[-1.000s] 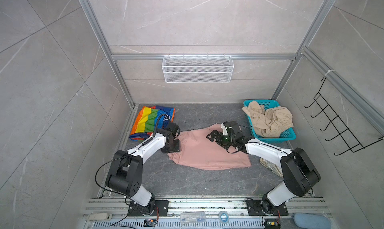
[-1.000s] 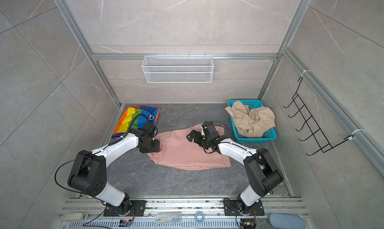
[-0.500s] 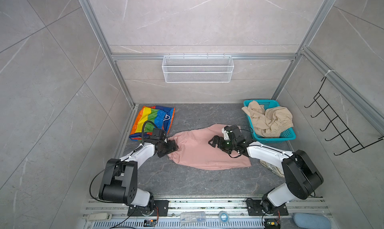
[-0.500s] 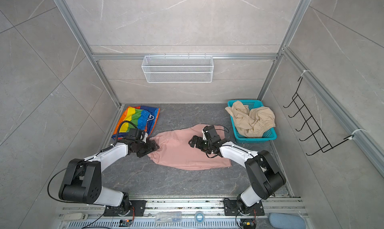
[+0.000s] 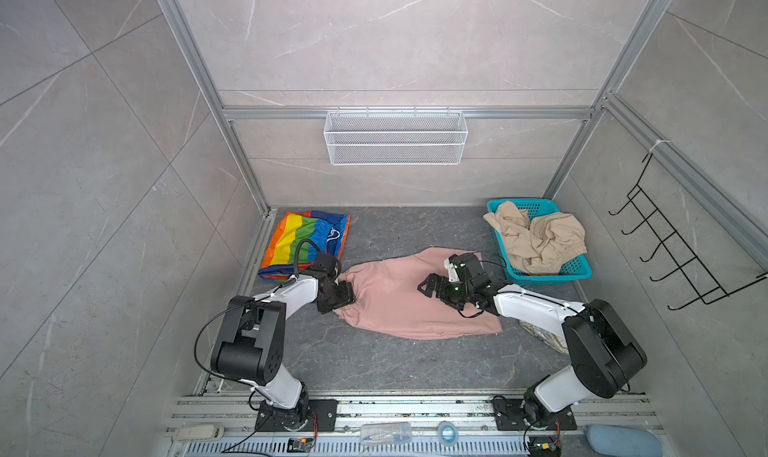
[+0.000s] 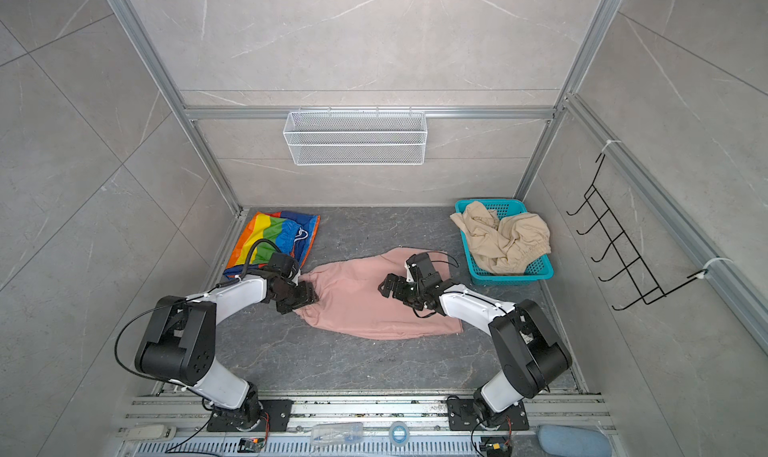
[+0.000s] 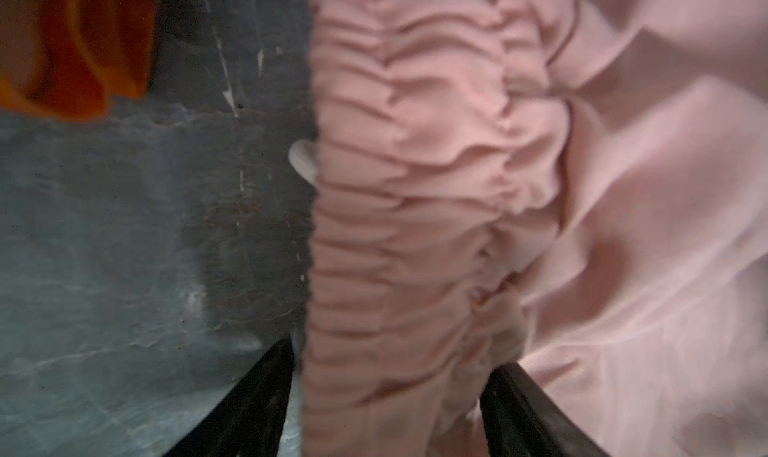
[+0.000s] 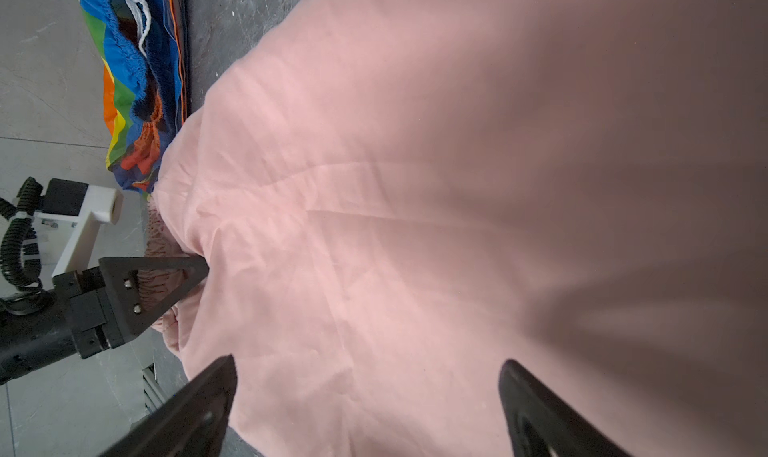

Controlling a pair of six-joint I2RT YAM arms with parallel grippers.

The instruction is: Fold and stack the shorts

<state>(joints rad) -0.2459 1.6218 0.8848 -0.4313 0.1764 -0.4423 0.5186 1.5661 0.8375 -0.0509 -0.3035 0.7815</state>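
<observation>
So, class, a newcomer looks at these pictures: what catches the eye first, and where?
First, the dusty pink shorts spread out in the middle, with the left arm and right arm reaching onto them from either side. Then the rainbow-striped shorts in the back left corner, and the beige shorts heaped in the teal basket at back right.

the load is carried by a dark grey stone-patterned surface (image 5: 374, 363). rainbow-striped shorts (image 5: 299, 239) are laid in the far left corner. pink shorts (image 5: 395, 305) are spread at the centre. a teal basket (image 5: 544, 277) is set at the far right. a pale cloth (image 5: 540, 337) is partly hidden under the right arm.
</observation>
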